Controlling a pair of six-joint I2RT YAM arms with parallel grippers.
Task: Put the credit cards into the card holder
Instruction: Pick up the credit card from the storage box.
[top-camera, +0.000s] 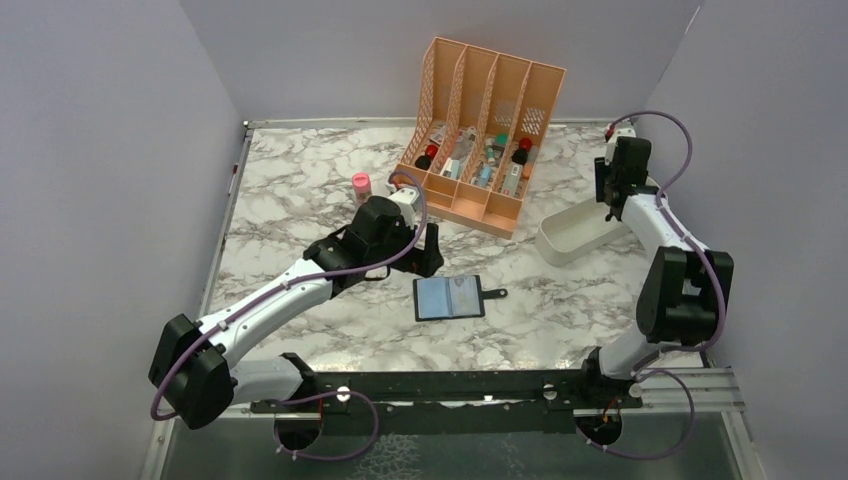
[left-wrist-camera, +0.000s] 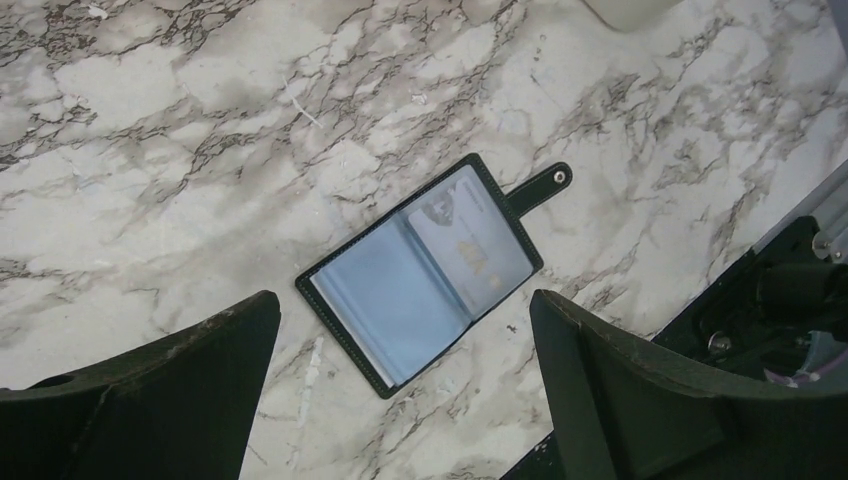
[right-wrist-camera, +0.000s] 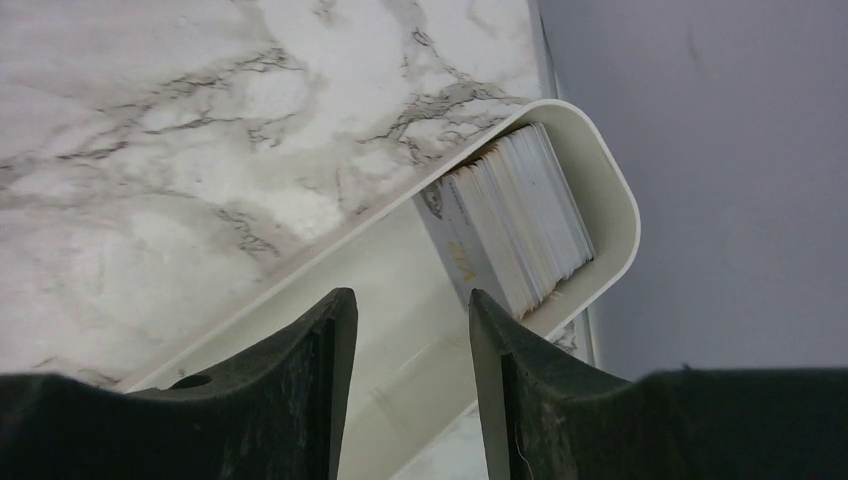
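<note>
The card holder (top-camera: 449, 297) lies open on the marble table, bluish-grey faces up, strap to the right. It also shows in the left wrist view (left-wrist-camera: 420, 270), with a card visible in its right face. My left gripper (left-wrist-camera: 405, 345) hovers open and empty above and just left of it (top-camera: 428, 250). The credit cards (right-wrist-camera: 515, 225) stand on edge as a stack at the far end of the white tray (right-wrist-camera: 610, 200). My right gripper (right-wrist-camera: 412, 300) is open and empty over the tray, just short of the stack; in the top view it (top-camera: 612, 205) is above the tray's right end.
An orange slotted file organiser (top-camera: 480, 130) with small items stands at the back centre. A small pink container (top-camera: 361, 186) is behind the left arm. The white tray (top-camera: 575, 232) lies at the right, near the right wall. A metal rail runs along the near edge.
</note>
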